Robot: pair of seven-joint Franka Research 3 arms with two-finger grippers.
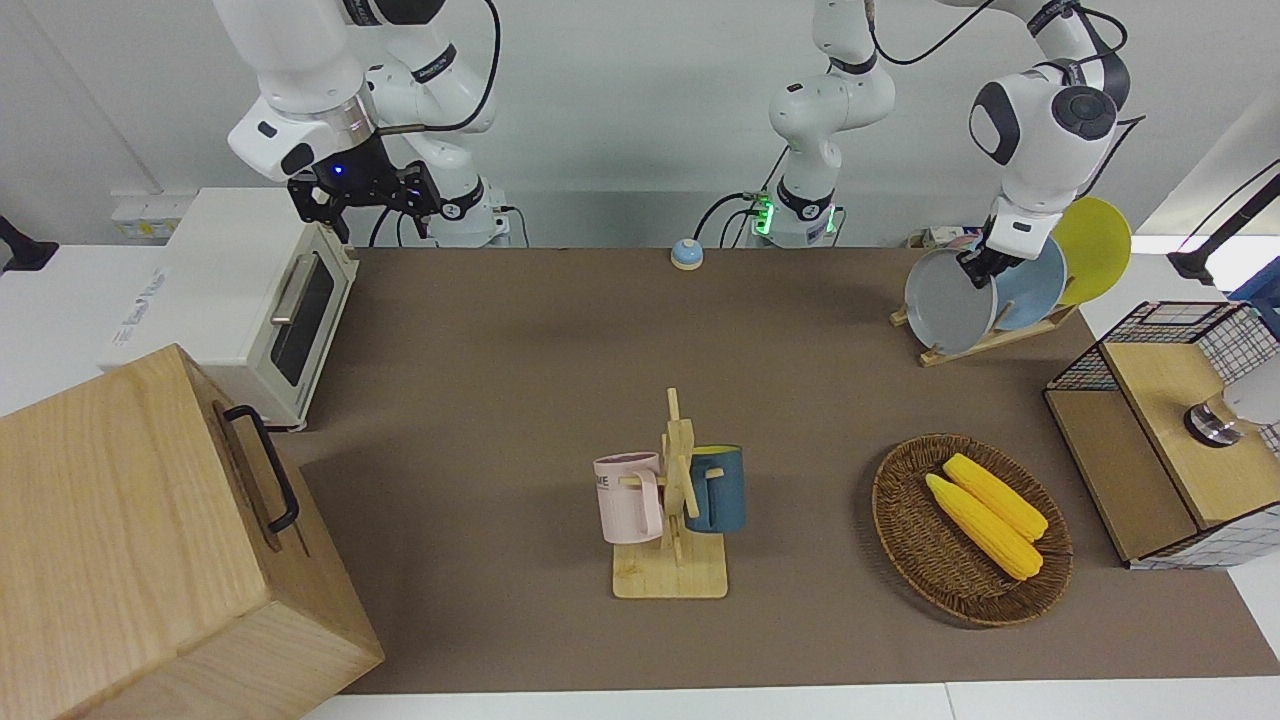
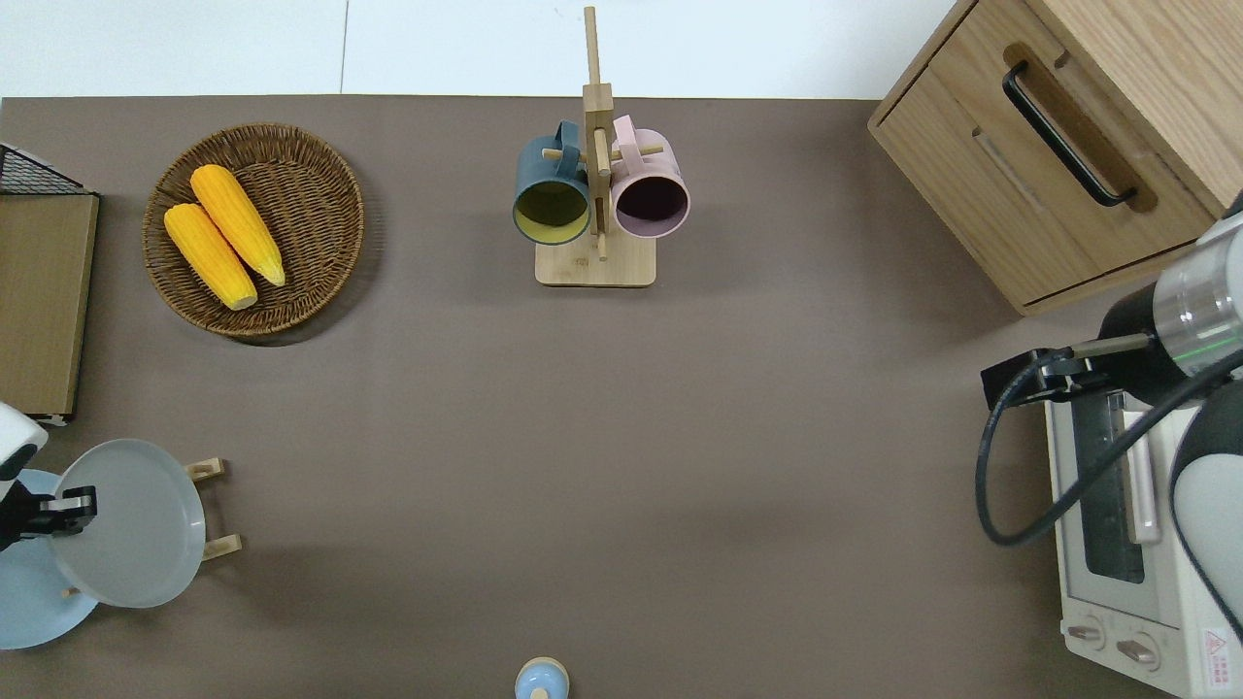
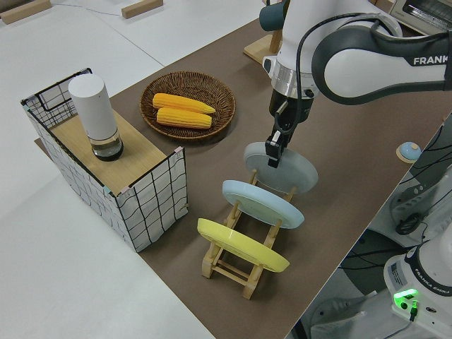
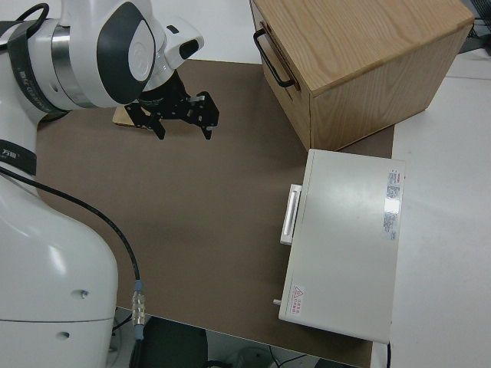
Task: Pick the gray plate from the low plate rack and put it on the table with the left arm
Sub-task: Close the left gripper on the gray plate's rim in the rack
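The gray plate [image 1: 945,308] [image 2: 131,532] [image 3: 295,175] leans in the end slot of the low plate rack [image 1: 985,341] [image 2: 219,547] [image 3: 233,267] that is nearest the table's middle, at the left arm's end of the table [image 1: 520,380]. My left gripper [image 1: 975,268] [image 2: 56,507] [image 3: 274,152] is shut on the plate's upper rim. The plate's lower edge still sits between the rack's pegs. A light blue plate [image 1: 1037,290] [image 3: 265,205] and a yellow plate [image 1: 1097,245] [image 3: 240,245] stand in the slots farther from the table's middle. My right gripper [image 1: 365,203] [image 4: 184,119] is parked, with its fingers open.
A wicker basket [image 1: 905,540] with two corn cobs and a wire crate [image 1: 1170,430] lie farther from the robots than the rack. A mug stand [image 1: 675,500] stands mid-table. A toaster oven [image 1: 250,300], a wooden cabinet [image 1: 130,540] and a small bell [image 1: 686,254] are also there.
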